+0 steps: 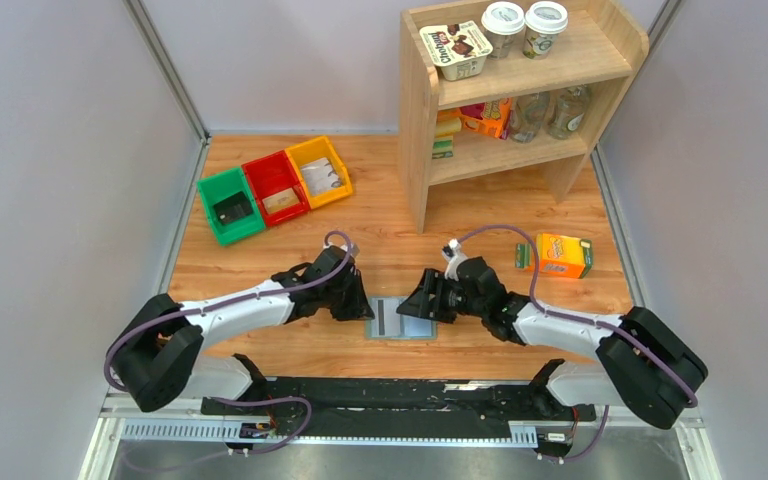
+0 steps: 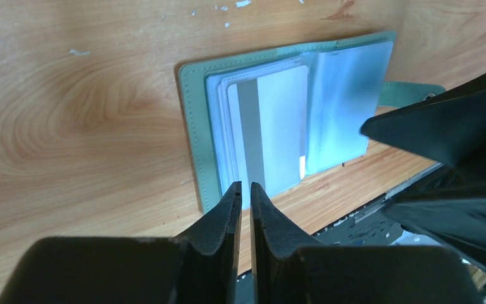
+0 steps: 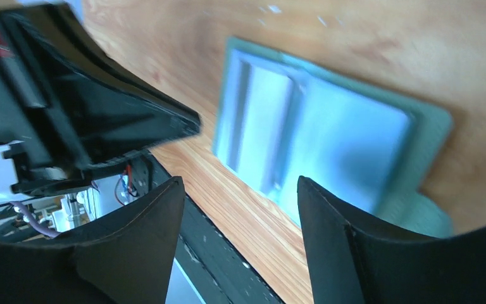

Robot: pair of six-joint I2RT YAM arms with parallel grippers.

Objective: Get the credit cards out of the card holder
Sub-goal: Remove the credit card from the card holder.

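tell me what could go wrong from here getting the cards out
1. The right gripper hangs open above the card holder, seemingly not pinning it, so pulling the card may drag the whole holder.
2. The left gripper does not hold the card yet; it may slip.
3. Both grippers crowd the holder and could bump.

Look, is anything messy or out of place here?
The orange carton lies alone on the table, beside the shelf, while a similar carton sits on the shelf. Nothing looks spilled or broken.
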